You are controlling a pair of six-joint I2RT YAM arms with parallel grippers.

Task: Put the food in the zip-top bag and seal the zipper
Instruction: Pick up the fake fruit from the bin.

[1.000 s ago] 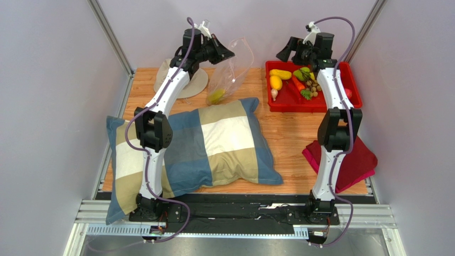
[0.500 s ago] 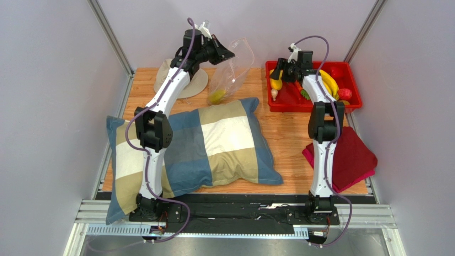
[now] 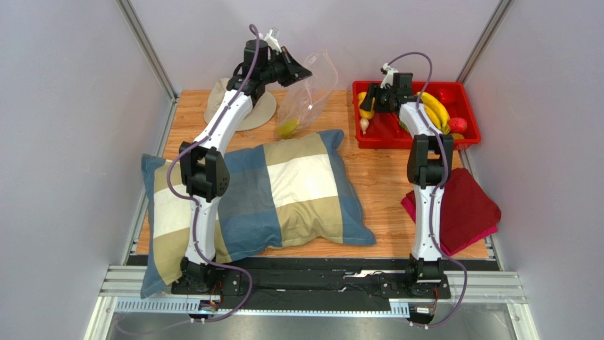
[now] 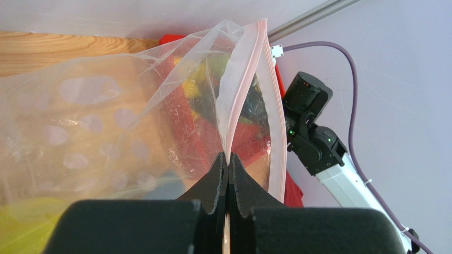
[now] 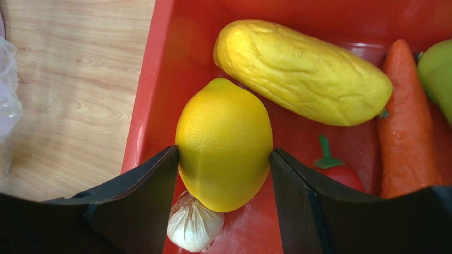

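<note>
Room: pale lilac walls and grey metal posts are closing in the table on three sides.
Table: light wooden boards are carrying everything.
Pillow: a soft blue, tan and cream checked cushion is lying near left, overhanging the near edge.
Cloth: a folded dark red cloth is lying near right, beside my right arm.
Hat: a beige bucket hat is sitting far left, under my left arm.
Zip-top bag: crinkly clear plastic is hanging from my left gripper. Its long axis is slanting from the raised mouth down to the bottom by the pillow, where a yellow-green piece is lying.
Tray: a glossy red plastic tray is sitting far right, holding the other food.
Zipper: the pale pink strip is running away from my fingertips, its two sides parting.
Left gripper: I am pinching the bag partway along one side of the zipper.
Right gripper: my fingers are pressing both sides of the lemon.
Lemon: smooth and yellow, it is lying by the tray's left wall, long axis along my fingers.
Neighbours: a bumpy long yellow piece, an orange carrot and a white garlic bulb are lying around it.
</note>
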